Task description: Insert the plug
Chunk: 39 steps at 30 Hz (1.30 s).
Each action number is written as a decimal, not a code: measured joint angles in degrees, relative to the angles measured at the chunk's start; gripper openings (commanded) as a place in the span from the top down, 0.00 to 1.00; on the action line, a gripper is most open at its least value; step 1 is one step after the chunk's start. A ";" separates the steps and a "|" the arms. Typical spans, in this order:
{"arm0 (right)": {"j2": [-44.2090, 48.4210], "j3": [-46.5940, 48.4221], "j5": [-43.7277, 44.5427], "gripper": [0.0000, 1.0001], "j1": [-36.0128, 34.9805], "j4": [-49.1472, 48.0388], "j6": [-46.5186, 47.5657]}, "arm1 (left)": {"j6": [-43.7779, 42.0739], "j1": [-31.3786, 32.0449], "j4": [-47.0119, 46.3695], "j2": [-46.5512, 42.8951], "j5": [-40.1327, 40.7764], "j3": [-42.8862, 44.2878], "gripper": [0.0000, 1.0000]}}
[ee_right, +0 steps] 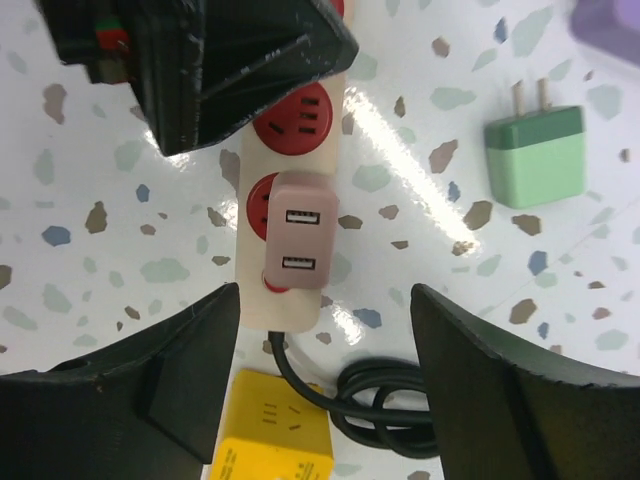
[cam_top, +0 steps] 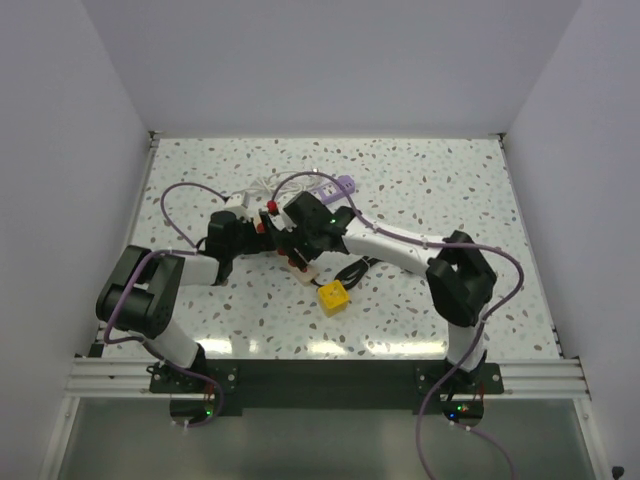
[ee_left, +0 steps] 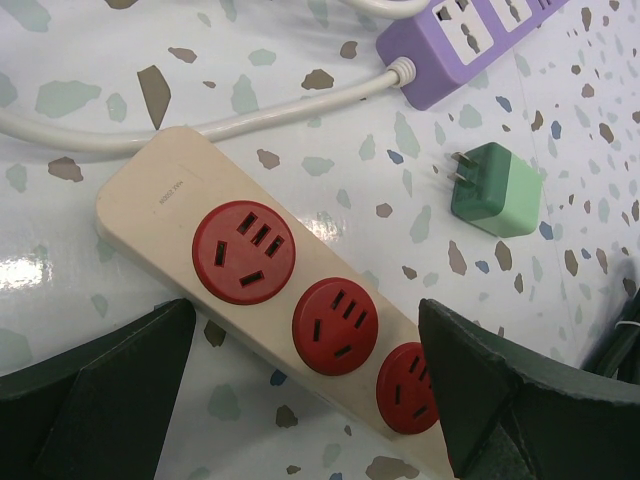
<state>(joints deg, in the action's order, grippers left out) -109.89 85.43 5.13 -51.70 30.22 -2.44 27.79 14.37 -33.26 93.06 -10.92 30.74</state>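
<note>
On the left, we found the left gripper (ee_left: 305, 355) with its fingers spread wide, straddling the long beige plastic power strip (ee_left: 150, 195) and clasping nothing. Three round red sockets (ee_left: 243, 252) lay bare between the fingers. Further along the same strip, the blocky pale-pink USB charger plug (ee_right: 297, 235) sat in a socket, its two ports facing up. We judged the insertion essentially made. From straight above, though, we could not tell whether its pins were fully home, so a last press may have been left. The right gripper (ee_right: 325, 335) hung over that plug, fingers apart on either side, holding nothing. Further right, a small green square wall adapter (ee_right: 533, 160) lay loose on the speckled white tabletop (ee_right: 120, 170), pins bare, well apart from any socket. If that was the plug meant, its insertion was not yet begun. Much was hidden: the left arm's dark finger covered the strip's far end in the right wrist view. The purple plastic power strip (ee_left: 470, 40) and the yellow cube-shaped plug (ee_right: 270, 445) beside a coiled black cable (ee_right: 375, 400) were cut off by the frame edges.
</note>
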 measured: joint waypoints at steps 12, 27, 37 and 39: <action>7.74 0.02 -1.92 0.13 6.14 -4.33 5.99 | -0.50 0.00 0.46 -0.11 0.00 0.13 0.01; -5.60 0.59 -8.00 0.13 16.13 -7.72 18.45 | -0.57 0.07 2.93 -1.73 -1.09 0.15 0.01; -10.03 1.57 -11.32 0.15 16.81 -8.39 22.32 | -0.59 0.07 3.54 -1.79 -1.14 0.15 0.01; -11.02 2.16 -12.22 0.17 17.03 -8.41 22.69 | -0.59 0.07 3.80 -1.88 -1.14 0.15 0.01</action>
<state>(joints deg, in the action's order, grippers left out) -120.90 87.59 -7.09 -34.68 21.80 20.25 27.20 14.44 -29.45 91.18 -12.05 30.89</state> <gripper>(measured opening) 0.849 0.993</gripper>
